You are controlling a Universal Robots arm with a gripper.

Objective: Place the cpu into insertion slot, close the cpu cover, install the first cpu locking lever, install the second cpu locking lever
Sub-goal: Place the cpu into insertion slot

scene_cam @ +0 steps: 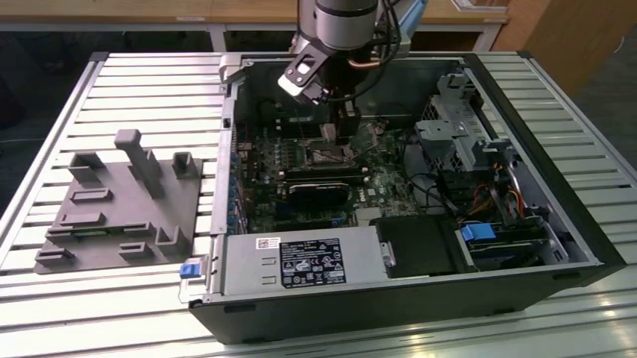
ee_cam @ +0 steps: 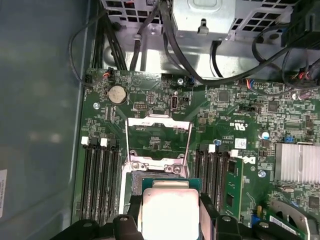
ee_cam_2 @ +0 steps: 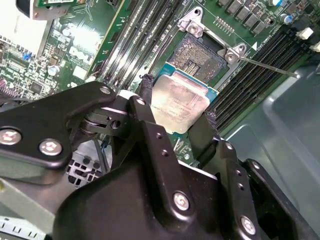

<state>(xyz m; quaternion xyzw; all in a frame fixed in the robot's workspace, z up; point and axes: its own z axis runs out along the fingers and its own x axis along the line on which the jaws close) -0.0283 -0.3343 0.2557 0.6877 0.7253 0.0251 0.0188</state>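
- The slatted counter [scene_cam: 119, 82] carries an open computer case [scene_cam: 398, 306] lying on its side.
- A green circuit board [ee_cam: 220, 115] lines the floor of the case.
- The arm [scene_cam: 345, 22] reaches down into the case.
- The pincer [ee_cam_2: 177, 102] grips the chip [ee_cam: 170, 212] by two opposite edges.
- The chip hangs just above the socket [ee_cam_2: 200, 55], not yet seated.
- The cover [ee_cam: 160, 121] stands swung up, off the socket.
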